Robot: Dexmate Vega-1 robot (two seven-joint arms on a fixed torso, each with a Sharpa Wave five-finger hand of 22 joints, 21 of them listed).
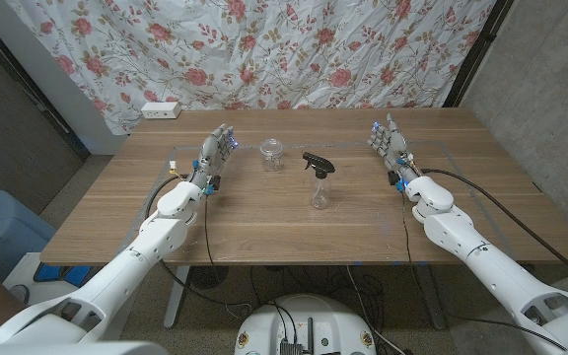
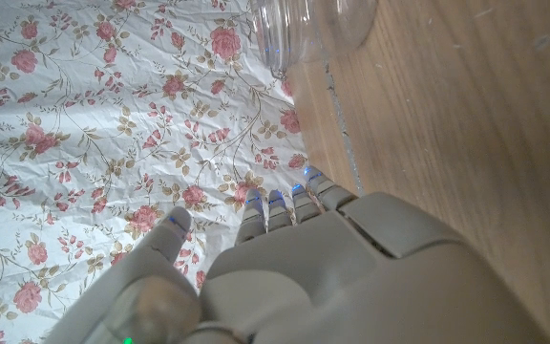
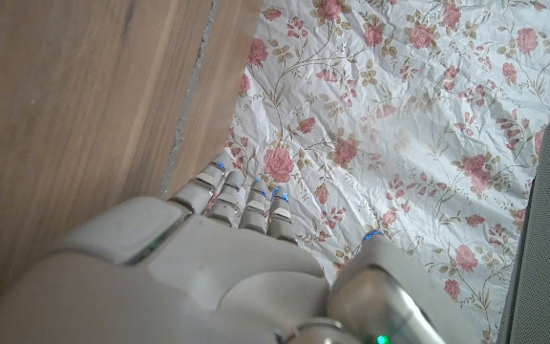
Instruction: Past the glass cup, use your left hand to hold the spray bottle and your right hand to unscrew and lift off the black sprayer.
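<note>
With both our left hand (image 1: 212, 158) and right hand (image 1: 390, 145) open and empty, the spray bottle (image 1: 319, 183) stood mid-worktop near the glass cup (image 1: 271, 155), looking light, slick and tippy, best gripped around its clear body below the black sprayer (image 1: 317, 162).

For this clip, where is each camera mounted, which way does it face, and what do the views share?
Head view: on the robot's head, looking down at the wooden table, clear spray bottle with black sprayer, small glass cup; both arms show.
Left wrist view: along the left hand toward the floral curtain; shares the cup with the head view.
Right wrist view: along the right hand toward the same curtain.
</note>
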